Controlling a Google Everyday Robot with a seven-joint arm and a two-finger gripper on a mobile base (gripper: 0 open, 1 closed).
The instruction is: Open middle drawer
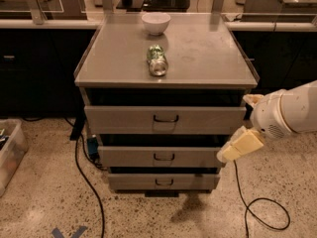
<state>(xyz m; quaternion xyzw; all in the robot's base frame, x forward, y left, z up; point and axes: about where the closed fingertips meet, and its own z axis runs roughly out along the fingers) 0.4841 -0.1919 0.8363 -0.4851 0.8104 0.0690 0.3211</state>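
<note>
The grey metal cabinet (166, 58) has three drawers stacked. The middle drawer (129, 157) has a flat grey front and a small dark loop handle (164, 157) at its centre. Its front stands out slightly less than the top drawer (119, 120) above it and slightly more than the bottom drawer (129, 182). My gripper (241, 145) is cream-coloured, on a white arm (290, 114) that comes in from the right. It hangs in front of the right end of the middle drawer front, well right of the handle.
A white bowl (156, 23) and a green can (157, 60) lying on its side rest on the cabinet top. Black cables (262, 213) trail on the speckled floor on both sides. A clear bin (9, 152) sits at the left. Dark counters stand behind.
</note>
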